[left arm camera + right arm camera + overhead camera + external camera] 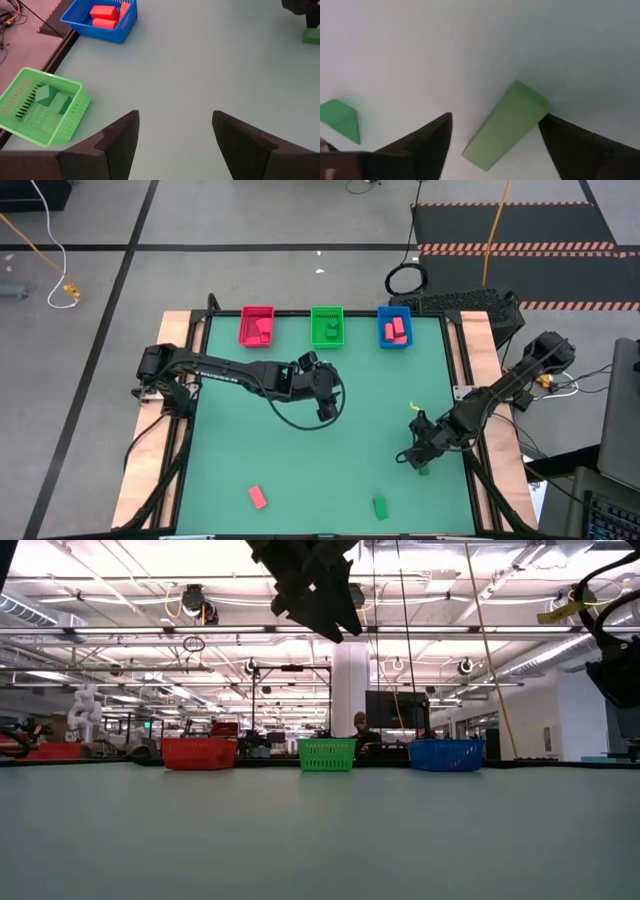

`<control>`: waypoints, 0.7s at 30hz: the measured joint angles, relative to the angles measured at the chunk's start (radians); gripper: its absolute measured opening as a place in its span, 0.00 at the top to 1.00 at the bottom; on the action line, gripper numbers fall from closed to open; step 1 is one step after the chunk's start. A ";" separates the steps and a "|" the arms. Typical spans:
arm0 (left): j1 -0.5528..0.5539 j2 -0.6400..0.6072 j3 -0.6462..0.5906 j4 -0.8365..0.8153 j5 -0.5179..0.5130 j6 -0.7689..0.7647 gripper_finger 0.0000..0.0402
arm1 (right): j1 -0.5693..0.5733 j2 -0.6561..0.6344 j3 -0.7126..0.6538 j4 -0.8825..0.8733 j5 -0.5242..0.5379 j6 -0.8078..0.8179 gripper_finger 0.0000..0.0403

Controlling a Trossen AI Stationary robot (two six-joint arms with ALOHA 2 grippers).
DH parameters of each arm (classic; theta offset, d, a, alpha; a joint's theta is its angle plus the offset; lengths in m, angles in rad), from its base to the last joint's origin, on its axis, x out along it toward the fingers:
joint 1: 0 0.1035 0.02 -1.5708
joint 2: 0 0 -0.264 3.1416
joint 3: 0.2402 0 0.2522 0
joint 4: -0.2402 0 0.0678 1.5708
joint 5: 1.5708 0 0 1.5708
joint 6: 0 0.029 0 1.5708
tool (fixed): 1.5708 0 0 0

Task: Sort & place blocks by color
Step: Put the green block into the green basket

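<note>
While right gripper (495,145) fingers straddle a smooth green bar block (506,125), spread, left gripper (172,145) spread

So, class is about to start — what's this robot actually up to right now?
It is sorting blocks into coloured bins. The right tool is low over the table near its right edge, its fingers open on either side of a green block, not yet clamped on it. The left tool hangs open and empty above the middle of the table. The red bin, green bin and blue bin along the far edge already hold blocks. A red block and another green block still lie near the front.
</note>
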 joint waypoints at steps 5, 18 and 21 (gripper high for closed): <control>0.000 0.000 0.000 0.000 0.000 0.000 0.36 | 0.000 -0.001 -0.001 -0.054 0.000 -0.005 0.50; -0.008 0.001 0.000 0.000 0.000 0.000 0.36 | 0.000 -0.030 -0.004 -0.120 0.020 -0.042 0.74; -0.008 0.001 0.000 -0.001 0.000 0.000 0.36 | 0.000 -0.085 -0.007 -0.090 0.028 -0.044 0.72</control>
